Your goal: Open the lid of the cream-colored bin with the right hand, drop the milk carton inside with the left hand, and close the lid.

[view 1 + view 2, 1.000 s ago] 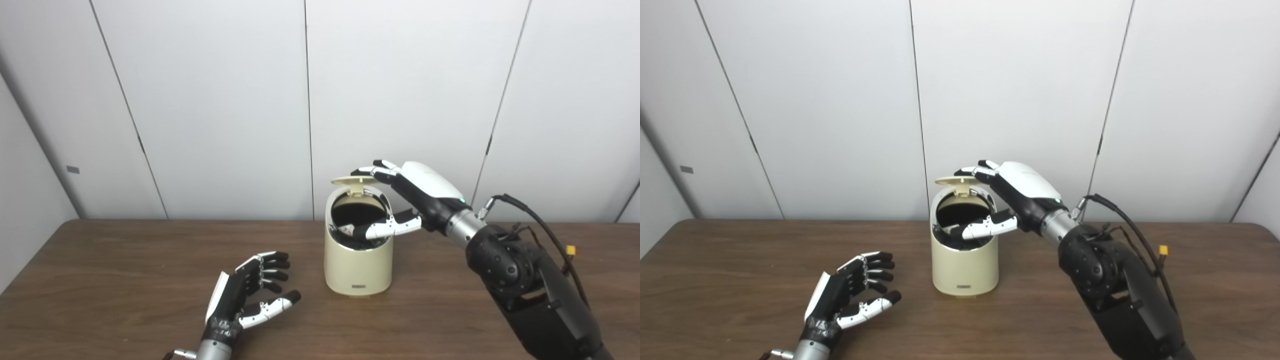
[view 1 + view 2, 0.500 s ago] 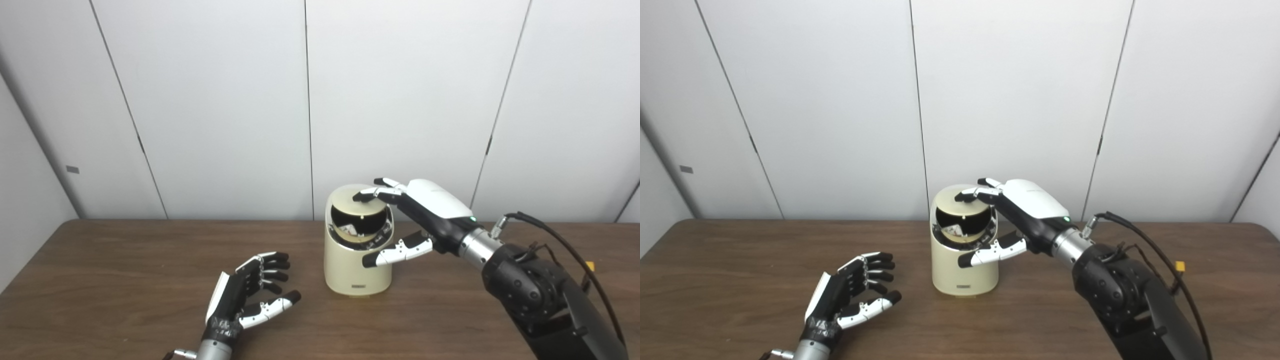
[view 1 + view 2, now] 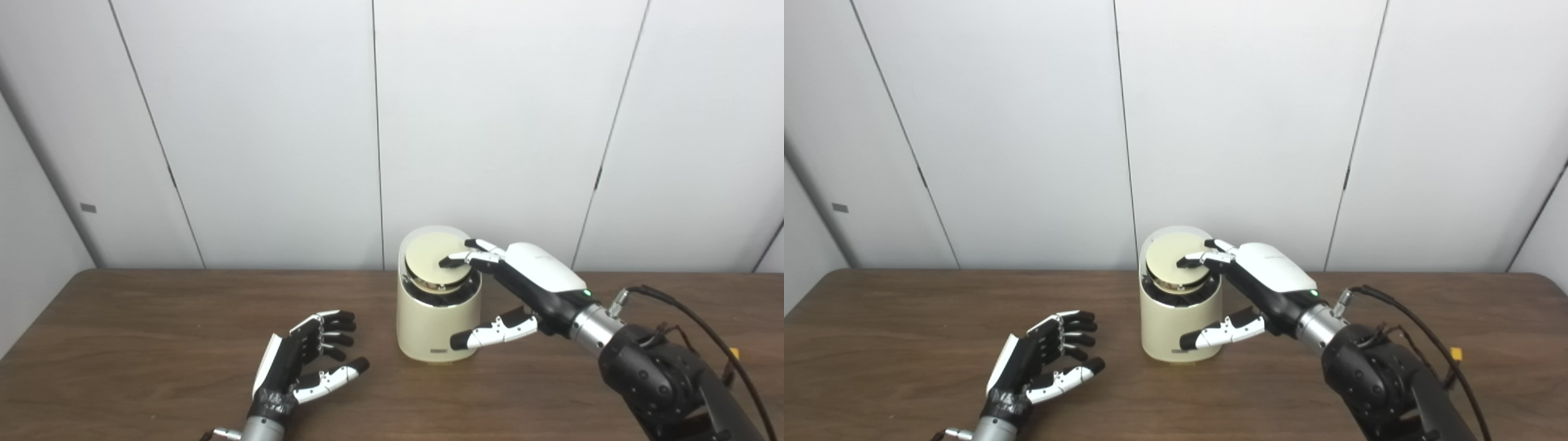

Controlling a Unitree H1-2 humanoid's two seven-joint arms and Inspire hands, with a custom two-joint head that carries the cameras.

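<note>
Left eye view: right robot hand [image 3: 527, 288], spread, fingertips [image 3: 450, 262] on the cream bin's [image 3: 437, 324] lowered lid [image 3: 432, 257]; left robot hand [image 3: 306, 358] hovers partly open, empty, above the tabletop [image 3: 153, 343].

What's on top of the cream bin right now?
The lid, lowered over the cream bin, with the right robot hand fingertips resting on it. Contents are covered; no milk carton visible.

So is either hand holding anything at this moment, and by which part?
Nothing is held. The right hand only rests fingertips on the bin's lid; the left hand hovers partly open above the table.
</note>
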